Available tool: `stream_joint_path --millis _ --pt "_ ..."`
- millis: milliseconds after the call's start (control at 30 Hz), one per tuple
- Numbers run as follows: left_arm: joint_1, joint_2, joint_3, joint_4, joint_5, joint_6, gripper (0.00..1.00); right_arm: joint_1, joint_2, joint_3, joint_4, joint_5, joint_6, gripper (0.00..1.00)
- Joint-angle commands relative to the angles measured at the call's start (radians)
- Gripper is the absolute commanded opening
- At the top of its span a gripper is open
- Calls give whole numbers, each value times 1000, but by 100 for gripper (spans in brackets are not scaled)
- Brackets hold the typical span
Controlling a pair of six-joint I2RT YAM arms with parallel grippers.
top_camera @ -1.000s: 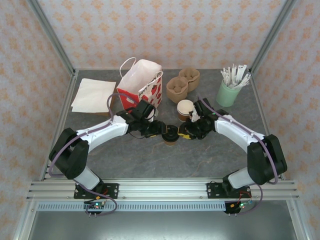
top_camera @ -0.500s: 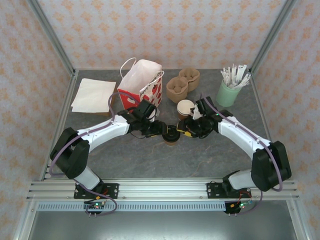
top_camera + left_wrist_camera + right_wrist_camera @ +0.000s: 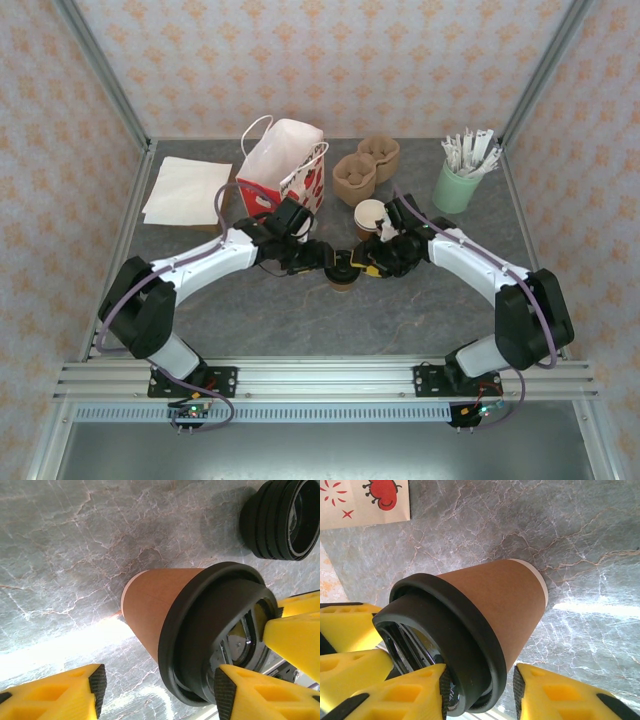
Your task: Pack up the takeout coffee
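Left wrist view: left gripper (image 3: 161, 682) partly open around the lidded cup (image 3: 150, 605).

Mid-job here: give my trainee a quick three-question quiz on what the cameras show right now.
1. True or false: the cup wears a white lid.
2. Where does the cup stand? A: in the bag. B: on the table, between the left gripper and the right gripper. C: in a pulp tray.
3. Fill in: the left gripper's jaws are ___, with a gap showing beside the cup.

Key: 1 false, the lid is black. 2 B. 3 open.
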Motion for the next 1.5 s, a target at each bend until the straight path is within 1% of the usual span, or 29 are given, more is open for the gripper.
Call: stream_joint_path --millis 0,133,233,367,500,1000,1467 --pt "-8 -72 27 -40 -44 -7 63 3 23 4 -65 50 -22 39" --pt "-1 -119 -14 -26 -52 -39 64 3 16 5 -67 52 -23 39" --pt "3 -134 -41 -13 -38 -51 61 3 15 4 -68 53 -22 39" --pt "5 -113 -69 14 -21 -60 55 3 20 6 -68 52 -26 39" --pt "6 -83 -82 47 -16 -70 53 4 19 7 -70 54 -27 39" --pt "6 -23 -87 75 10 -54 51 4 17 8 -82 59 -31 38" --pt "7 8 -106 27 -22 -25 49 3 45 23 -140 96 -59 38"
